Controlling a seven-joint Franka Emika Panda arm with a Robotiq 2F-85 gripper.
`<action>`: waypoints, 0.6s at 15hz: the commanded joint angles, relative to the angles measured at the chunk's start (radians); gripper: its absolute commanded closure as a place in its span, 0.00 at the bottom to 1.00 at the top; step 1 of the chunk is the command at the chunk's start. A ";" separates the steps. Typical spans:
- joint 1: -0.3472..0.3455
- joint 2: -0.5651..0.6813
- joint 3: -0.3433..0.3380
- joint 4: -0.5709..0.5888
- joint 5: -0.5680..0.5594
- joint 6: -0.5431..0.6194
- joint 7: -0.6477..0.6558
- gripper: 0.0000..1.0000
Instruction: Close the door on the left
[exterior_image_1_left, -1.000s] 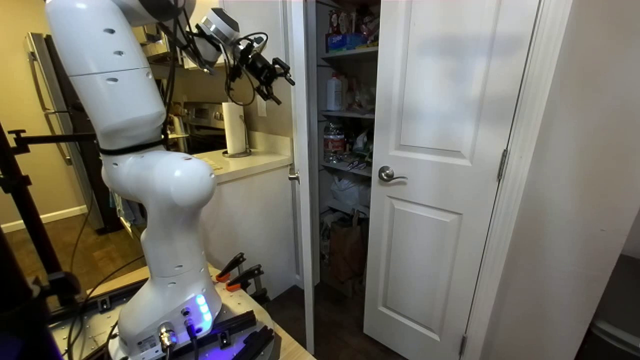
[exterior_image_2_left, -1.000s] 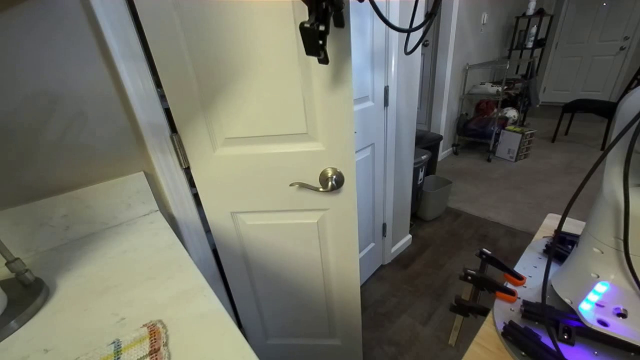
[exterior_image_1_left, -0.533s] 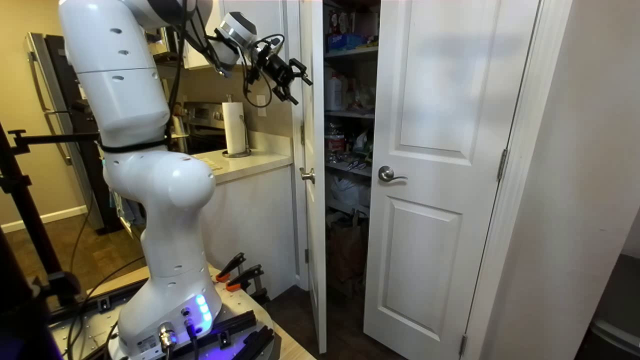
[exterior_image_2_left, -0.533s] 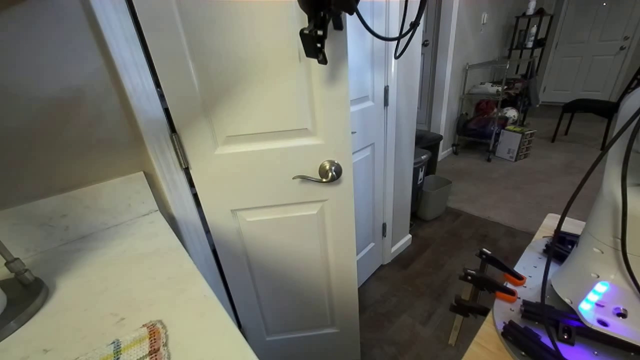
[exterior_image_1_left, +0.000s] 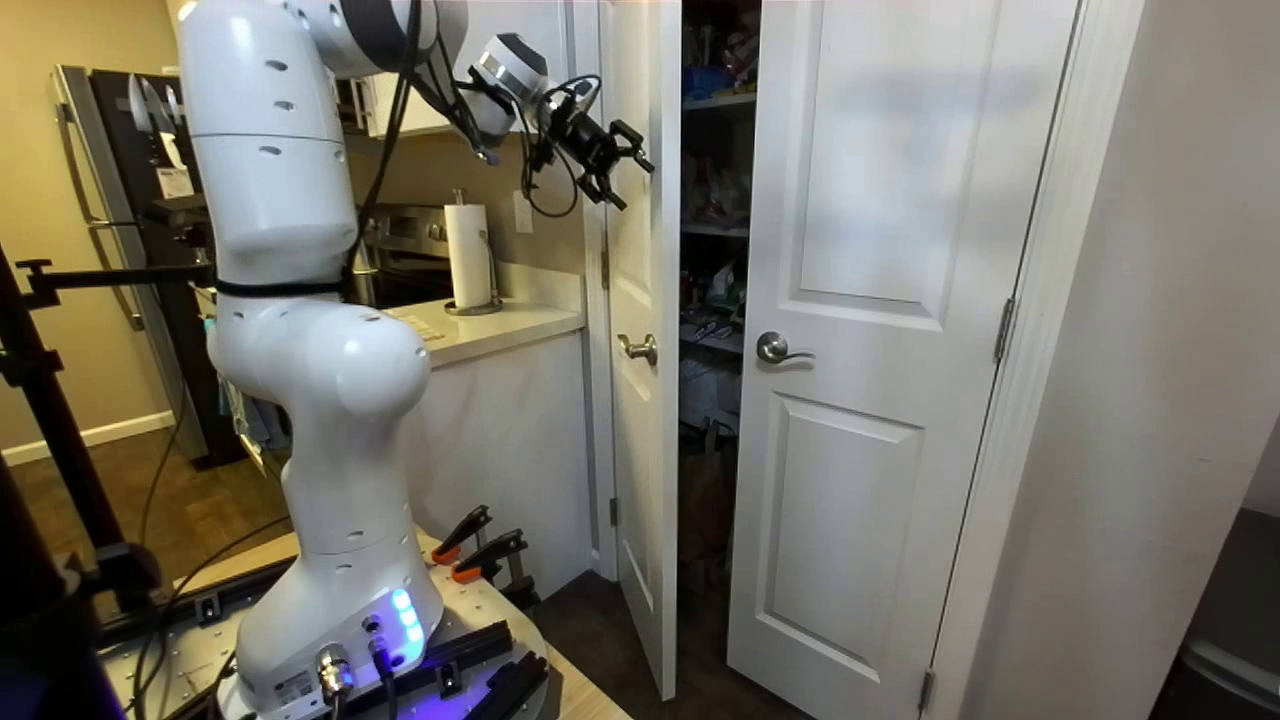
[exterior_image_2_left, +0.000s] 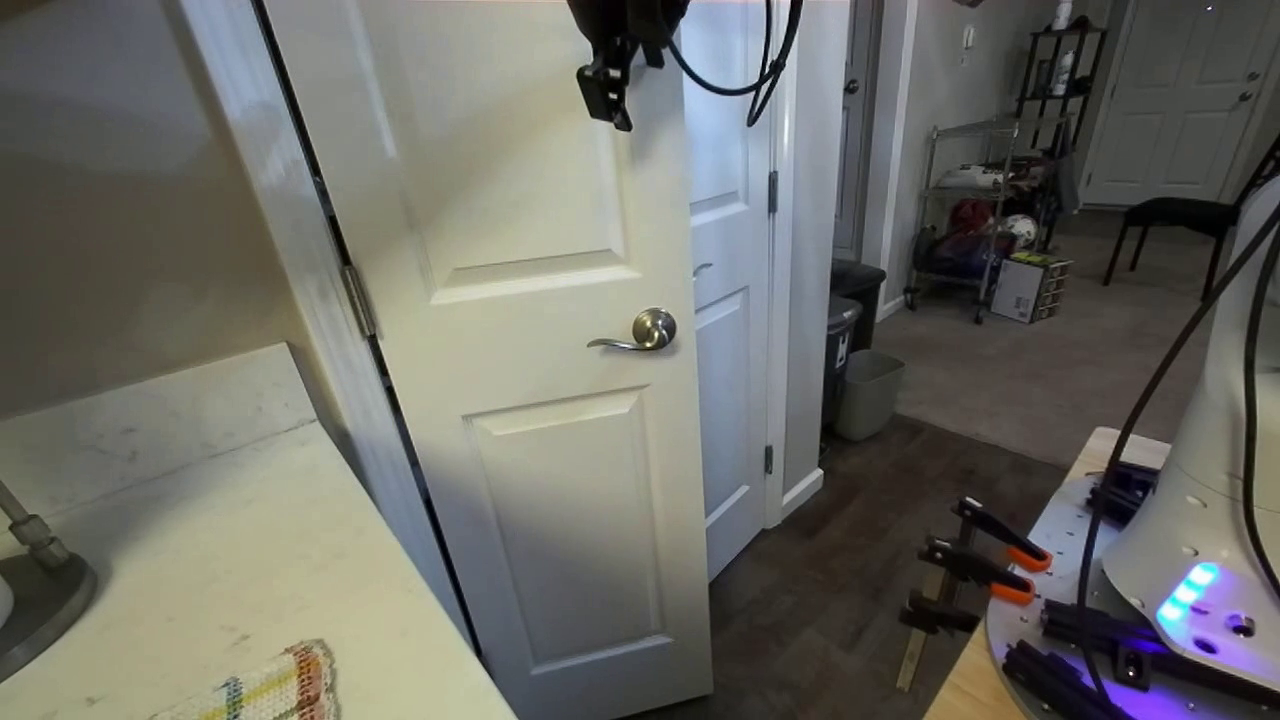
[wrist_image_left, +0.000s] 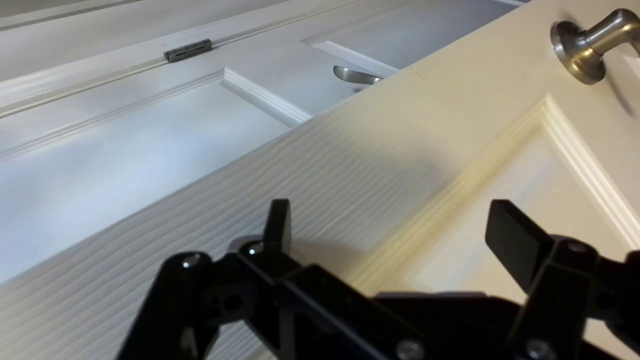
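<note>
Evidently, the door is standing partly closed, left of the matching leaf; shelves are showing between the 2, so some pushing is apparently remaining. The gripper, jaws apart, holding nothing, is hanging left of that leaf.

"Where's the claw?"

"Bottom of the frame, fingers spread, in front of the door. Touching? Can't tell."

"And the handle?"

"Upper right corner, on that door. Upper left is the other door, with its hinge and lever near the top."
</note>
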 joint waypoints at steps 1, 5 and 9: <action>0.003 0.064 -0.022 0.047 -0.037 0.035 -0.022 0.00; 0.004 0.102 -0.045 0.065 -0.060 0.044 -0.033 0.00; 0.013 0.101 -0.051 0.055 -0.038 0.028 -0.004 0.00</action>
